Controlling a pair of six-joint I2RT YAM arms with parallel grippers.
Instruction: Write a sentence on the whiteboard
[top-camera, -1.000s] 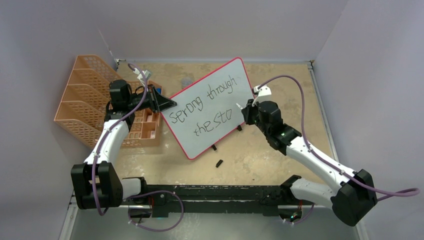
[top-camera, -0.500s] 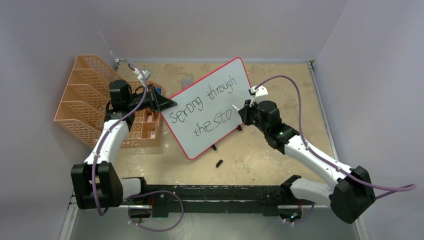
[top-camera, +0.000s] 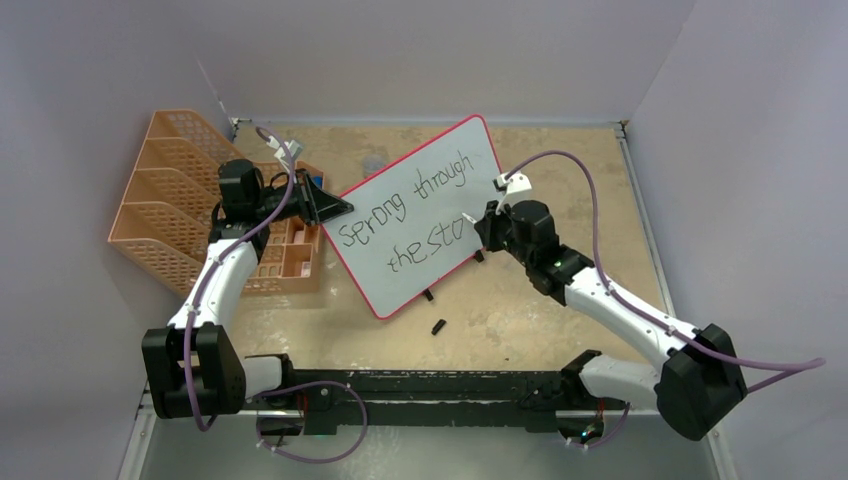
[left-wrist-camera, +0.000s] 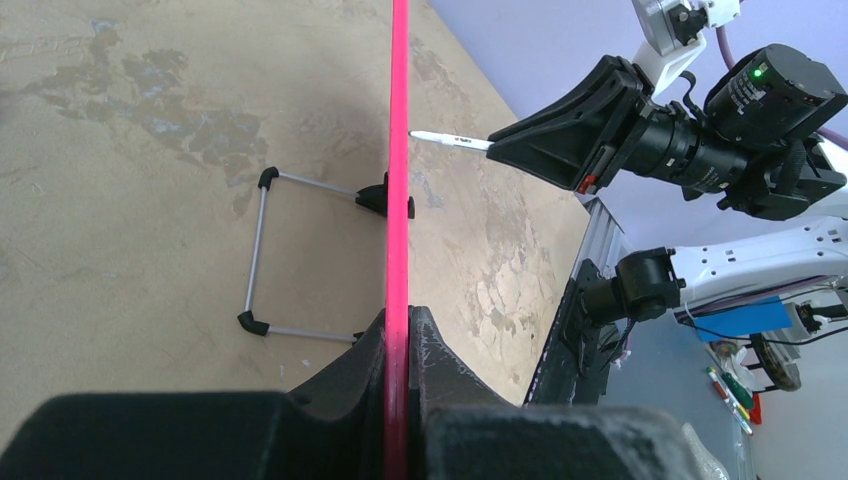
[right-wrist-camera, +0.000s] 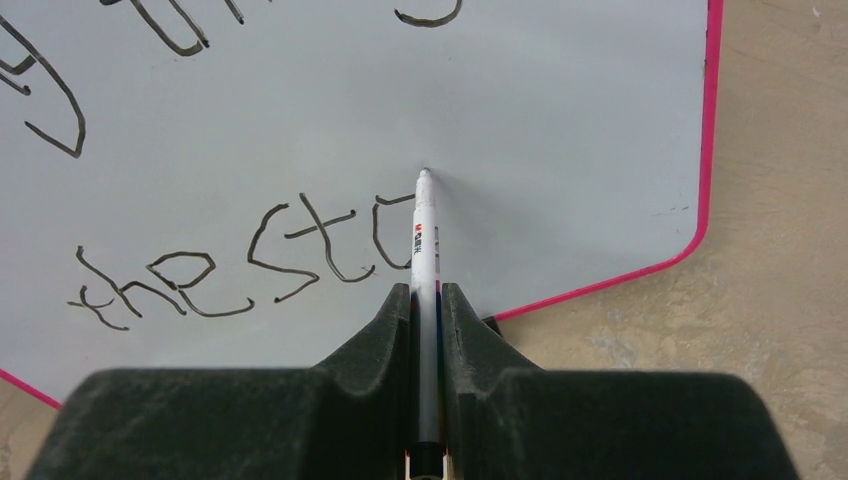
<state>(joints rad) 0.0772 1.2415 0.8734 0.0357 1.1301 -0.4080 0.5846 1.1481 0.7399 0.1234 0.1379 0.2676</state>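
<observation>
The pale white rectangular whiteboard with a thin pink-red frame (top-camera: 420, 222) stands on the mottled tan bench (top-camera: 570, 160) near its middle, its face turned toward the near right corner. The right end effector (right-wrist-camera: 427, 295) is the nearer one to the writing. It is narrow, clamped on a slim white marker (right-wrist-camera: 425, 235) whose long axis points straight at the board. The tip sits at the surface just right of the "o" in the thin black handwritten sentence (right-wrist-camera: 250, 265), though contact cannot be confirmed. Blank board for the next letter lies toward the bench's right edge. The left end effector (left-wrist-camera: 397, 335) is closed on the board's frame edge, probably steadying it. There are one board, one marker, two written lines, and one small black cap-like piece (top-camera: 438, 326) on the bench.
</observation>
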